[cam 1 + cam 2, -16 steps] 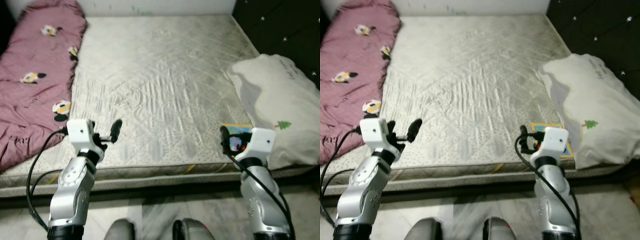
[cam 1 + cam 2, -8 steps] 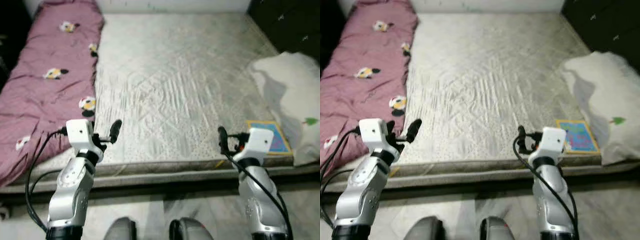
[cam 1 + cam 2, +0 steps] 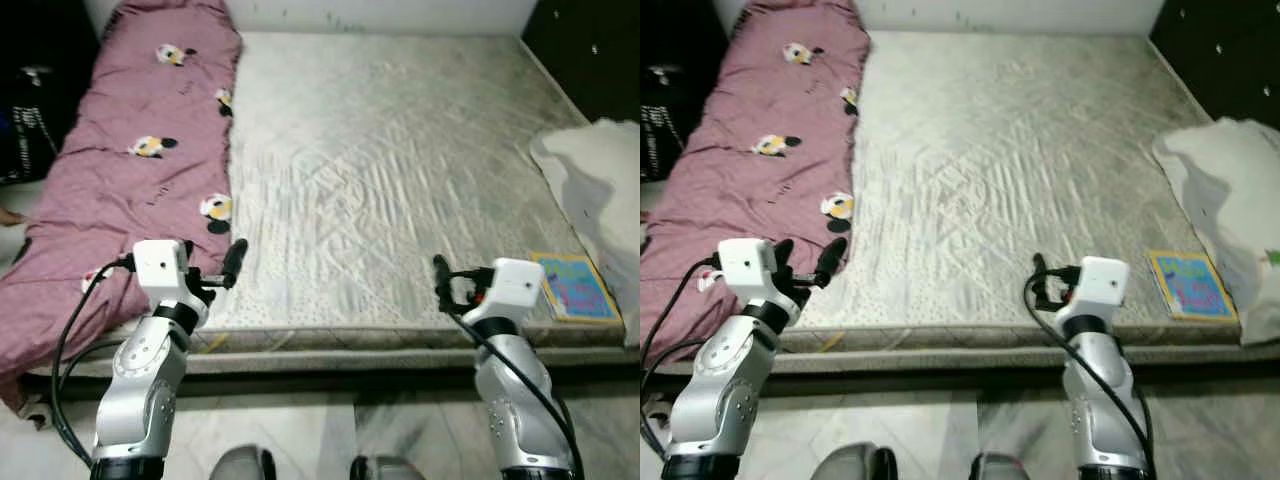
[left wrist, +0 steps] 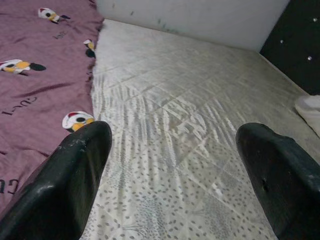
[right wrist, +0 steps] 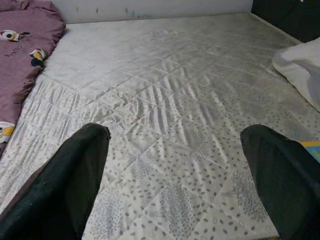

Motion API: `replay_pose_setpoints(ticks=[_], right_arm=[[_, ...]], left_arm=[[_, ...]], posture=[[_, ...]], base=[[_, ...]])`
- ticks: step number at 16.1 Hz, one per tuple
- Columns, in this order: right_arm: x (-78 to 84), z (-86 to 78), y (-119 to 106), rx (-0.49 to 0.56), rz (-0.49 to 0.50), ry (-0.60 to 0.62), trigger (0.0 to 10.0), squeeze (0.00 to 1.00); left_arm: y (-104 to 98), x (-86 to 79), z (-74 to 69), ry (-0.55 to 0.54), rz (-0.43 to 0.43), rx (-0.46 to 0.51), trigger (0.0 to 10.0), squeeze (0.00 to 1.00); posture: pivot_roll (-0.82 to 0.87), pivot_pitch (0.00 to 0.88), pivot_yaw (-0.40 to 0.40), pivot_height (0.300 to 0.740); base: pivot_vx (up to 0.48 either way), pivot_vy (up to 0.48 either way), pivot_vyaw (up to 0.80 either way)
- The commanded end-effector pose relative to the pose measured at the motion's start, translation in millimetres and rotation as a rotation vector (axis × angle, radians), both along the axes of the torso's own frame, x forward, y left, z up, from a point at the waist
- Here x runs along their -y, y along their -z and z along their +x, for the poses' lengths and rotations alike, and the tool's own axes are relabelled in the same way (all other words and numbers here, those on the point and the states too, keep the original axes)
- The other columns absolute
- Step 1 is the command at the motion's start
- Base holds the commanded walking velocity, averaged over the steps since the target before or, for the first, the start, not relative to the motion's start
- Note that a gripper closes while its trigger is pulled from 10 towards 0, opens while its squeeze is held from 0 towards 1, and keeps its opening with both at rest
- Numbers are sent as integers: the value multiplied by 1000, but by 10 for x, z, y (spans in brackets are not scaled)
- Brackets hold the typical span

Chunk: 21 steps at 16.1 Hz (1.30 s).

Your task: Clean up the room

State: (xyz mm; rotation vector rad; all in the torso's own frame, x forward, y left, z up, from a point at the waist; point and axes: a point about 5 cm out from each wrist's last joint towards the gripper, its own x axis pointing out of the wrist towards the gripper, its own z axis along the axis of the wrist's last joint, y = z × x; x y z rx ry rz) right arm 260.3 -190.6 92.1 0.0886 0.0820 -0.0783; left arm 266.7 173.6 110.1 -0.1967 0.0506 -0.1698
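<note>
Facing mattress [image 3: 400,150]: both end effectors, left [image 4: 170,180] and right [image 5: 175,185], spread, empty.

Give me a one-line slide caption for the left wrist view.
Open left gripper hovering over a quilted mattress, pink cartoon-print blanket alongside.

The middle of the bed [image 3: 390,170] lies bare between both open claws, giving free passage forward. A pink quilt [image 3: 140,170] covers its left side. At the right edge lie a pillow [image 3: 600,180] and a colourful book [image 3: 573,286].
</note>
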Motion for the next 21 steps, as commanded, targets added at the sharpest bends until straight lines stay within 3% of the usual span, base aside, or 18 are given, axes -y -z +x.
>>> replay_pose_setpoints(ticks=[1, 7, 10, 21], right_arm=[[-8, 4, -14, 3, -4, -6, 10000, 0], [-16, 19, -16, 4, -5, -8, 10000, 0], [-24, 18, -13, 4, -8, -12, 10000, 0], [-19, 16, -5, -2, -13, -14, 10000, 0]], left_arm=[[-38, -17, -4, 5, 8, 19, 10000, 0], [-46, -21, 8, 5, 6, 22, 10000, 0], [-2, -27, 3, -16, 10, -8, 10000, 0], [11, -23, 4, -9, -4, -19, 10000, 0]], posture=[[-23, 117, -16, 740], [-22, 123, -15, 740], [-20, 123, -15, 740], [-21, 123, -18, 740]], base=[[345, 0, 0], [325, 0, 0], [0, 0, 0], [0, 477, 0]])
